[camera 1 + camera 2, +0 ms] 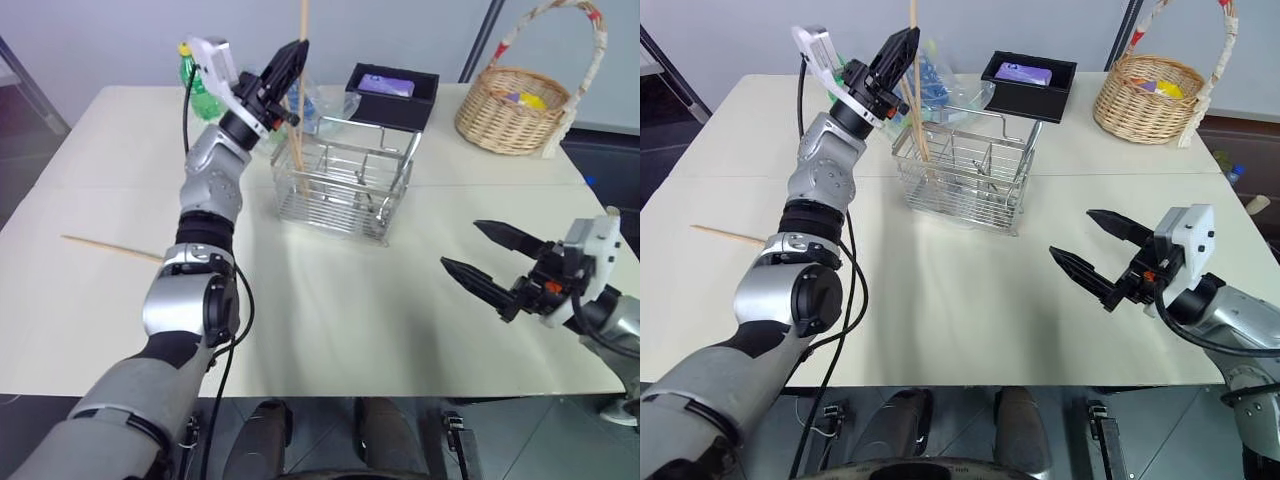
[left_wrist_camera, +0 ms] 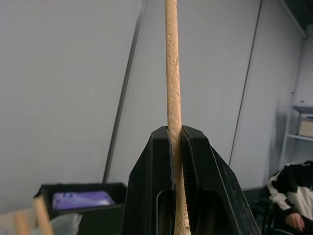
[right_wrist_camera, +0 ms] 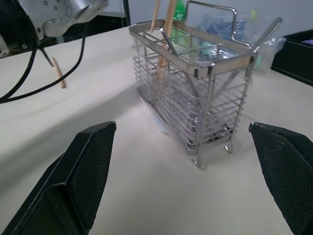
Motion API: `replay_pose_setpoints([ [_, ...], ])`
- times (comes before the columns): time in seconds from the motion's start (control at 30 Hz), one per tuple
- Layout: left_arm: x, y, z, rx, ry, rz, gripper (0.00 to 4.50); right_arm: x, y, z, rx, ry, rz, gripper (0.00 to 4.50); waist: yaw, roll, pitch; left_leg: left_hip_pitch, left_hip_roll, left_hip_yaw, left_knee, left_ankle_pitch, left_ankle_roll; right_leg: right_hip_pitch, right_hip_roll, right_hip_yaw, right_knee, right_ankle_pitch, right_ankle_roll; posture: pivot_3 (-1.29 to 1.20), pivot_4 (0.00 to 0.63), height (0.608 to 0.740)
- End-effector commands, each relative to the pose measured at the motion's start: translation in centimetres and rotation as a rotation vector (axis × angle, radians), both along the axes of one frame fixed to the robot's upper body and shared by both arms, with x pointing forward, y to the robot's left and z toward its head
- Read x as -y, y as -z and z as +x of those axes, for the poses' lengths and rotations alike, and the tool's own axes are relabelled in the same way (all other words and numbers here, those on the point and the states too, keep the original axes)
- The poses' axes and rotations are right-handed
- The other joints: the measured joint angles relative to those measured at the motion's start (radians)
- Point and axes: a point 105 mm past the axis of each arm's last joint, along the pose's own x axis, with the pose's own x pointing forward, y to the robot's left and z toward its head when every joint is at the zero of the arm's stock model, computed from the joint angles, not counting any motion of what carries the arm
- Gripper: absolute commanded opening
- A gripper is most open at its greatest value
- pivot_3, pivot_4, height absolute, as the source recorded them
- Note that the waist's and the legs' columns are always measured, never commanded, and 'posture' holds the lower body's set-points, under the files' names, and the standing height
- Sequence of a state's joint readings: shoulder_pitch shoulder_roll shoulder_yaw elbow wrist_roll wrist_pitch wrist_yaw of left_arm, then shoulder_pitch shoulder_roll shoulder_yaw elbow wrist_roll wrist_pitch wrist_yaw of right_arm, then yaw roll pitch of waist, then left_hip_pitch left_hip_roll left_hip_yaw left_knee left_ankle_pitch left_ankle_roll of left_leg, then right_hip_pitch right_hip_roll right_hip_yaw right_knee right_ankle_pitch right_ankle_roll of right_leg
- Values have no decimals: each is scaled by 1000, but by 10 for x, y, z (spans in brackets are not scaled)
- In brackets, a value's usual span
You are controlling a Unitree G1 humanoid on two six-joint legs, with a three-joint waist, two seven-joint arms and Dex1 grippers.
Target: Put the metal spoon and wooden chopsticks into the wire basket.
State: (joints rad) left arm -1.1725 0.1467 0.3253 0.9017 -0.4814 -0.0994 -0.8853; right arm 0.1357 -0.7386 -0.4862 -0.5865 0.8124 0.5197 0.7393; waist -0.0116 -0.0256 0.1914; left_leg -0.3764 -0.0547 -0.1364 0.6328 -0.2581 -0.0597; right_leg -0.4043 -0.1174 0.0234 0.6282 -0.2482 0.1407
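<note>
My left gripper [image 1: 297,50] is shut on a wooden chopstick [image 1: 303,20] and holds it upright. The stick's lower end reaches down into the left compartment of the wire basket [image 1: 345,185] at the table's middle back. Seen from the right wrist, a second stick [image 3: 156,17] stands beside it in that compartment, and a thin shiny handle [image 3: 182,66], apparently the metal spoon, leans inside the basket. Another chopstick [image 1: 110,247] lies flat on the table at the far left. My right gripper [image 1: 462,245] hangs open and empty, right of the basket and nearer to me.
Behind the wire basket sit a black box [image 1: 392,92] holding a purple packet, a clear bag [image 1: 312,105] and a green bottle [image 1: 200,90]. A round wicker basket [image 1: 515,105] stands at the back right. A seated person [image 2: 291,196] shows in the left wrist view.
</note>
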Motion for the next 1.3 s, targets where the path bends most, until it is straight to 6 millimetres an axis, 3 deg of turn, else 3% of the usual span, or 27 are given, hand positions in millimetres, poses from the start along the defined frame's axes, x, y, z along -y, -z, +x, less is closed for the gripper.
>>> replay_pose_setpoints([
  [0.03,1,2,-2,21,-16,27,34,3,-8,-6,31,-14,-12,4500,0,0,0,0,0,0,0,0,0,0,0,0,0,0,0,0,150,740],
  [0.23,2,22,-3,-13,-25,51,34,4,-8,-10,22,-28,-31,4500,1,0,0,0,0,0,0,0,0,0,0,0,0,0,0,0,150,740],
  [0.5,7,35,-7,-31,-16,58,34,7,-13,-12,20,-36,-48,4500,1,0,0,0,0,0,0,0,0,0,0,0,0,0,0,0,150,740],
  [0.63,8,37,-9,-37,10,58,1519,7,-13,-11,19,-38,-52,4500,2,0,0,0,0,0,0,0,0,1,0,0,0,0,0,0,150,740],
  [0.83,2,31,-8,-33,-22,42,4433,6,-13,-11,17,-42,-55,4500,1,0,0,0,0,0,0,0,0,1,0,0,0,0,0,0,150,740],
  [0.97,1,11,-14,4,0,7,4433,2,-16,-7,23,-50,-47,4500,0,0,0,0,0,0,0,0,0,1,0,0,0,0,0,0,150,740],
  [1.03,-8,-9,-17,24,-23,-26,4433,-3,-19,-6,31,-62,-39,4500,-1,0,0,0,0,0,0,0,0,1,0,0,0,0,0,0,150,740],
  [1.17,-49,-34,-7,-39,-219,-73,4433,-13,-27,-7,46,-97,-29,4500,-3,0,0,1,0,0,0,0,0,0,0,0,0,0,0,0,150,740],
  [1.23,-74,-28,6,-125,-375,-38,4433,-18,-30,-9,49,-114,-24,4500,-4,0,0,1,0,0,0,0,0,0,0,0,1,0,0,0,150,740],
  [1.3,-109,-2,21,-281,-570,35,4433,-23,-31,-11,50,-136,-30,4500,-3,1,0,2,0,0,0,0,0,1,0,0,1,0,0,0,150,740],
])
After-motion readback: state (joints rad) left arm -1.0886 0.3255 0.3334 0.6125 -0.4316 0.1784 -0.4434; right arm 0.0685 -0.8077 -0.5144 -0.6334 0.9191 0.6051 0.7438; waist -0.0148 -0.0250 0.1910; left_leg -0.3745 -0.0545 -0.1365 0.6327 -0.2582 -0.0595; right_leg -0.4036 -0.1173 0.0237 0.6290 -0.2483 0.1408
